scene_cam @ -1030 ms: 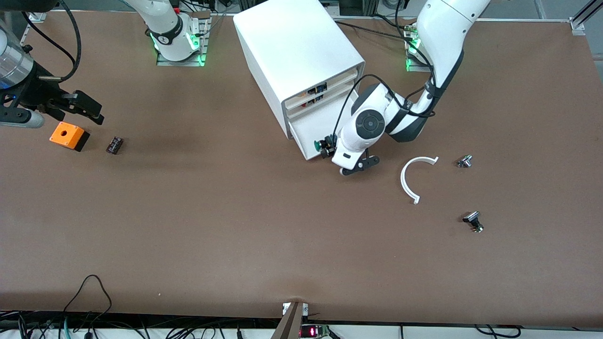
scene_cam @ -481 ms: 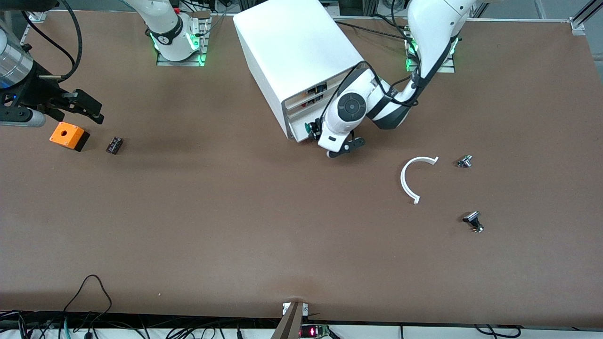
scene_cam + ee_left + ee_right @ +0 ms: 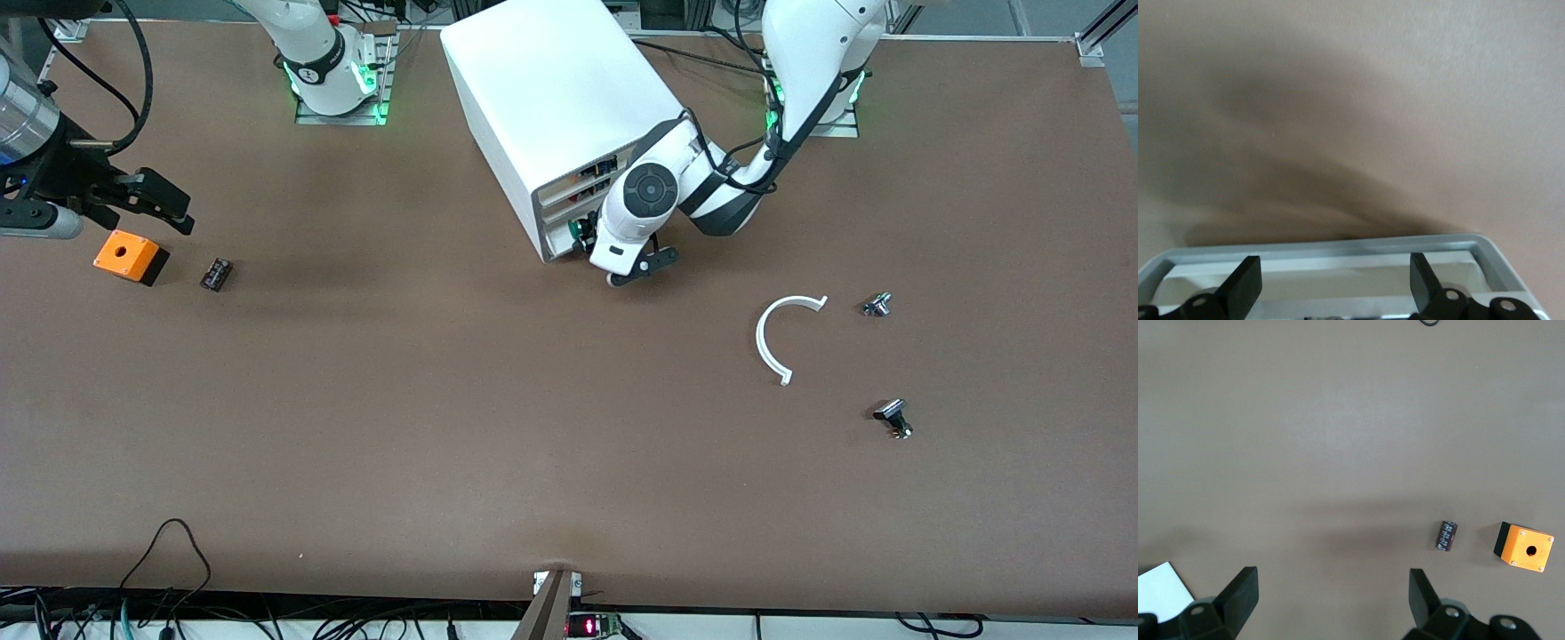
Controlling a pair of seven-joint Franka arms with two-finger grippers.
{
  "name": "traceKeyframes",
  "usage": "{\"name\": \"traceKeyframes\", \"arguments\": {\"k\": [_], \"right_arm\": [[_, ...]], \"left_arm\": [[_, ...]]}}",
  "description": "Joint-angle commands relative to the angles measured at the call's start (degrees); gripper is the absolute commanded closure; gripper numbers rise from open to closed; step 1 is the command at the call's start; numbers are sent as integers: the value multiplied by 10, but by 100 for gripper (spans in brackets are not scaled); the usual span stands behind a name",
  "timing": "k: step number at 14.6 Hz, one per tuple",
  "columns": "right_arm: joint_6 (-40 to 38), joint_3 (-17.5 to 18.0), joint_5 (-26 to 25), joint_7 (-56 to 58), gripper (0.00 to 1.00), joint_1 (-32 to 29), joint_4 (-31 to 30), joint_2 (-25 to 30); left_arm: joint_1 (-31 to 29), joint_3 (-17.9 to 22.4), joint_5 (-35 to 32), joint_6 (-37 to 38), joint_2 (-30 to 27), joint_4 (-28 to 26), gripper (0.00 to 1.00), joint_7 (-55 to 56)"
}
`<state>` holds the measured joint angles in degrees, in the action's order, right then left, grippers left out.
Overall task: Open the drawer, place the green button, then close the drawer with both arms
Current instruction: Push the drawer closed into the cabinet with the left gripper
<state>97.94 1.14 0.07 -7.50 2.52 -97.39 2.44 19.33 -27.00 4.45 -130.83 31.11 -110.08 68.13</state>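
The left arm's black two-finger gripper, fingers spread wide and holding nothing, is at the bottom shallow white plastic drawer of the big white cabinet, with the small green-capped push button in it, while the right gripper, also wide and empty, waits over the orange box.

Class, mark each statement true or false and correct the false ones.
The orange box with a round hole lies toward the right arm's end of the brown table. True.
The right gripper holds that box. False: its fingers are open and empty.
The white curved plastic strip lies on the big white cabinet. False: it lies on the table.
The left gripper is at the cabinet's bottom white drawer. True.
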Motion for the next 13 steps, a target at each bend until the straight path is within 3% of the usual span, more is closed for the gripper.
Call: {"name": "traceKeyframes", "arguments": {"k": [1,8,13], "right_arm": [[0,-3,-2,3,0,5,9,-1],[8,-3,-2,4,0,9,9,-3],[12,-3,-5,10,0,9,10,-5]], "left_arm": [[1,-10,6,19,-25,-19,2,16],[-7,-9,2,23,-27,-15,2,7],[-53,-2,-52,25,-39,0,1,-24]]}}
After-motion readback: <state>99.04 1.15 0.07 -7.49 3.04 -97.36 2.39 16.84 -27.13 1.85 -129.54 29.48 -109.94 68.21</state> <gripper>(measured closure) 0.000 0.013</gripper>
